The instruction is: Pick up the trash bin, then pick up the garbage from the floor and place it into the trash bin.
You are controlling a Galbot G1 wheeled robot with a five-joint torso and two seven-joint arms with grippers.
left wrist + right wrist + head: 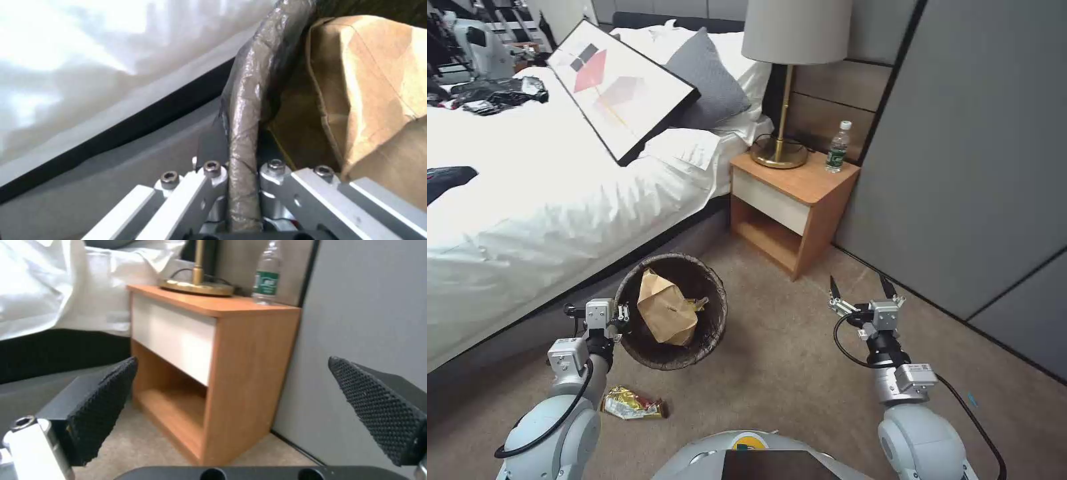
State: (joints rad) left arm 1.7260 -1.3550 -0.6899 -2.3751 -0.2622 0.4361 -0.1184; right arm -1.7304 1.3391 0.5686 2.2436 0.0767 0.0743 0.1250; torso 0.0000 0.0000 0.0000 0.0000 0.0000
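Note:
The trash bin (671, 257), lined with a dark bag, is beside the bed, in front of my left arm. My left gripper (622, 313) is shut on its near-left rim; in the left wrist view the bag-covered rim (249, 100) runs between the fingers of that gripper (243, 168). A brown paper bag (666, 313) (369, 100) sits inside the bin. A gold snack wrapper (630, 403) lies on the carpet near my left arm. A clear green-labelled bottle (838, 147) (267, 276) stands on the nightstand. My right gripper (860, 288) (240, 406) hangs open and empty over the carpet.
The wooden nightstand (800, 200) (213, 350) with a brass lamp (784, 87) stands between the bed (527, 200) and the grey wall panels (974, 167). A framed picture (620, 87) leans on the bed. Open carpet lies between my arms.

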